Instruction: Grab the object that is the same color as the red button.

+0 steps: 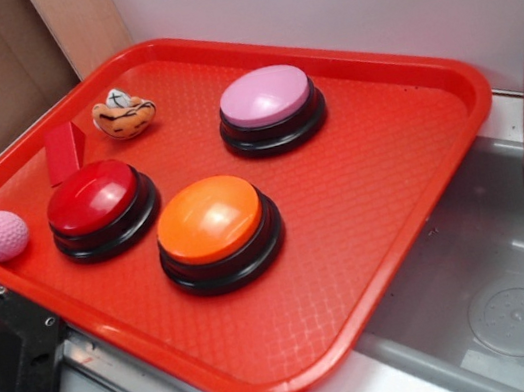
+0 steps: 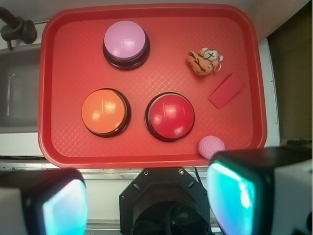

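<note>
Block (image 2: 225, 90) lies clear between striped toy (image 2: 204, 62) and ball (image 2: 211, 146).

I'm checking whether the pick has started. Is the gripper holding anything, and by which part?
Nothing is held. The gripper hangs open above the tray's near edge, with the red block lying untouched by the striped toy.

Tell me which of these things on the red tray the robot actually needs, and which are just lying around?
Needed:
red button, the colour reference
small red block, the thing to grab
gripper, open, above the tray's near edge

Lying about:
orange button
pink button
pink ball
striped toy
tray
</note>
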Tool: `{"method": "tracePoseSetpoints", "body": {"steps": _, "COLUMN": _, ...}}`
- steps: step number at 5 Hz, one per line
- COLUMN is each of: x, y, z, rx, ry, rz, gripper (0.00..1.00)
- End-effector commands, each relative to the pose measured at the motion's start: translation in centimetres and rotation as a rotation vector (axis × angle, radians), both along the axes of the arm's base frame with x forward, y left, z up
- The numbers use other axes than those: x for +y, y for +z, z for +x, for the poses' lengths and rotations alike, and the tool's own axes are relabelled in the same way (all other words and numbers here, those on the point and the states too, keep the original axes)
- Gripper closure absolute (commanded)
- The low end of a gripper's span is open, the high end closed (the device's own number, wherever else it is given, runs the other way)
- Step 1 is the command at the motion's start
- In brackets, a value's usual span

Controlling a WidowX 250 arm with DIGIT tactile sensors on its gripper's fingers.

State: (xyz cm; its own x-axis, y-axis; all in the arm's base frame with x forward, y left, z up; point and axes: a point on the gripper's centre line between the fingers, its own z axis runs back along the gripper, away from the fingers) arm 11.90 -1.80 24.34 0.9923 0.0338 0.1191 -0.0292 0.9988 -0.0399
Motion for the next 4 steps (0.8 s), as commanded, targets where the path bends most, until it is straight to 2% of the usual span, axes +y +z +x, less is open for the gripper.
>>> {"method": "tracePoseSetpoints", "body": {"steps": 1, "x": 0.0, "y": 0.0, "z": 0.0, "rx": 0.0, "ry": 0.0, "rz": 0.0, "gripper": 0.0}}
{"method": "tracePoseSetpoints", "body": {"steps": 2, "x": 1.5, "y": -1.8, "z": 1.3, "rx": -0.07, "ry": 0.126, "rz": -0.017, "gripper": 0.0}}
{"method": "tracePoseSetpoints", "body": {"steps": 4, "x": 7.6, "y": -7.1, "z": 4.2, "rx": -0.142, "ry": 0.471, "rz": 0.004, "gripper": 0.0}}
